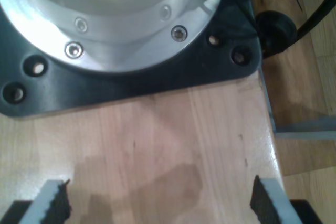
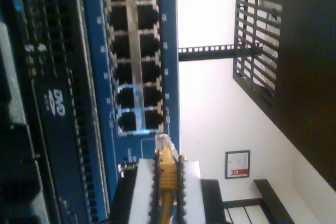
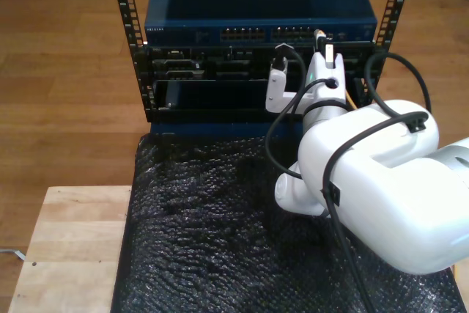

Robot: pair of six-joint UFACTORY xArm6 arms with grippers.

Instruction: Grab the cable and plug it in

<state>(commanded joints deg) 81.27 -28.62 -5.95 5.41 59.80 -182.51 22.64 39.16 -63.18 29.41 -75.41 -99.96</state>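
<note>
My second gripper (image 2: 167, 178) is shut on the yellow-orange cable (image 2: 167, 169). The cable's clear plug (image 2: 162, 142) sticks out past the fingertips, just short of the blue switch (image 2: 97, 77), near the end of its port rows (image 2: 132, 51). In the exterior view the same gripper (image 3: 323, 43) is held up to the switch (image 3: 260, 1) at the right port block (image 3: 299, 33), and a bit of cable (image 3: 350, 97) hangs behind the wrist. My first gripper (image 1: 160, 203) is open over bare wood, with nothing between its fingers (image 1: 52, 203), facing an arm base (image 1: 105, 19).
The switch tops a rack with perforated posts (image 3: 123, 12) and black units (image 3: 212, 71) under it. A black bubbled mat (image 3: 205, 225) covers the table in front. A wooden tabletop (image 3: 66, 247) lies at the exterior view's lower left. Thick black arm cables (image 3: 275, 133) loop beside the white arm (image 3: 374, 181).
</note>
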